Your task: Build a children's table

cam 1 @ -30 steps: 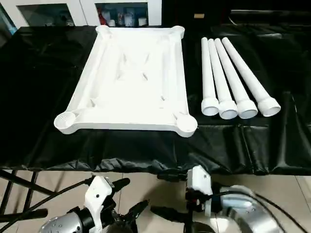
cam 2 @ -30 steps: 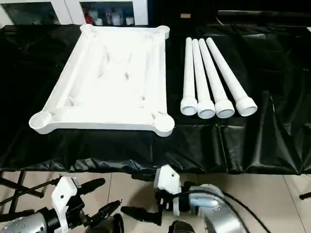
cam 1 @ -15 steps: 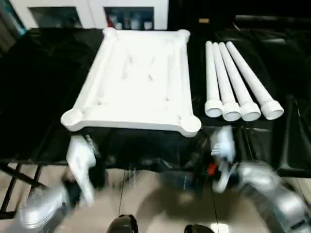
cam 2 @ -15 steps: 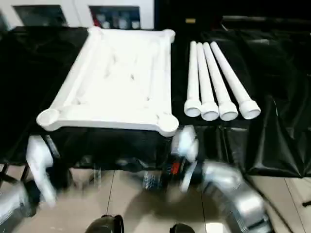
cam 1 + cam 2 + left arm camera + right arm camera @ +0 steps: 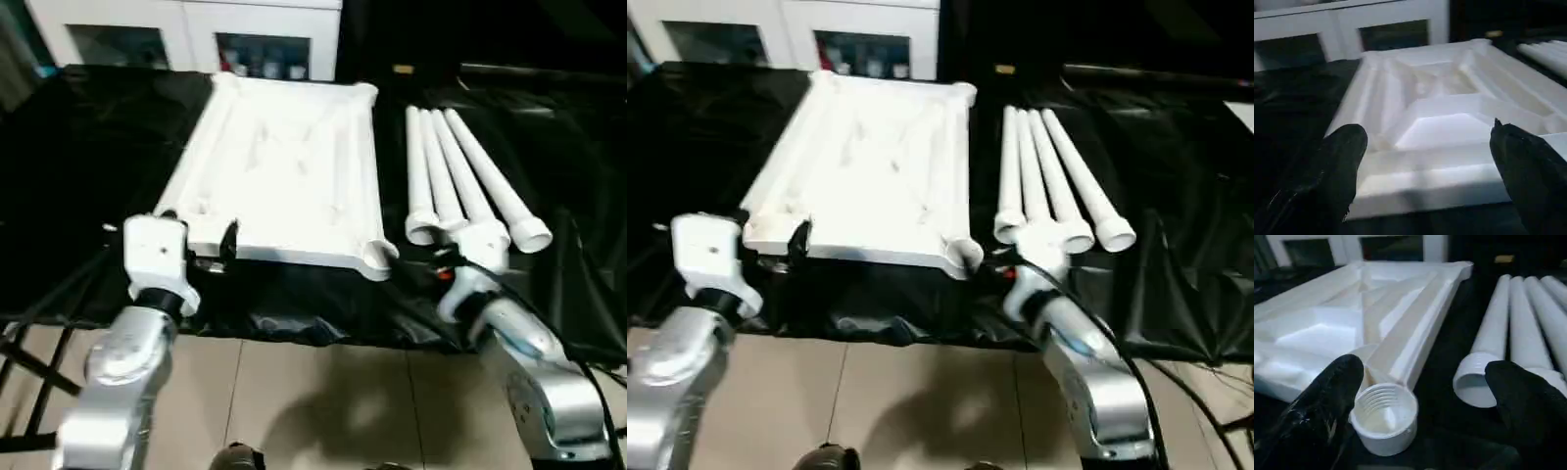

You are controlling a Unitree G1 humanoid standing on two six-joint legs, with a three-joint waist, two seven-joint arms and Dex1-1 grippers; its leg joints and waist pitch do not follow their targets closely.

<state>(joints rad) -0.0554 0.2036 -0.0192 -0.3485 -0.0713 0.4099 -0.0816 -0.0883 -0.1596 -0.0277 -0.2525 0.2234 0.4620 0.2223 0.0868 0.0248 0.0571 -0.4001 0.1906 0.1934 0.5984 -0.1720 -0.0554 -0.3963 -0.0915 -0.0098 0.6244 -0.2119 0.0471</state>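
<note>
Your tabletop [image 5: 279, 171] lies upside down on the black cloth [image 5: 88, 157], ribbed underside facing up. Its long axis runs away from you toward the white cabinet [image 5: 186, 34] at the back, and a short edge faces you at the near edge of the cloth. A round threaded socket [image 5: 1384, 417] sits at its near right corner, mouth up.

Just to the right of the tabletop you have four legs [image 5: 460, 181] lying flat, side by side and touching. Their long axes also run front to back, fanning slightly apart toward you. The flared open ends point at you, the narrow ends point away.

Your left gripper [image 5: 201, 257] is at the near left corner of the tabletop, fingers spread wide and holding nothing. In the left wrist view one finger [image 5: 1327, 176] sits off the corner over the cloth and the other over the near edge; you cannot tell whether either touches.

Your right gripper [image 5: 1422, 406] is spread wide too, empty, above the gap between the near right socket and the flared end of the nearest leg [image 5: 1476, 384]. One finger [image 5: 1322, 406] is beside the socket, the other by the legs' ends.
</note>
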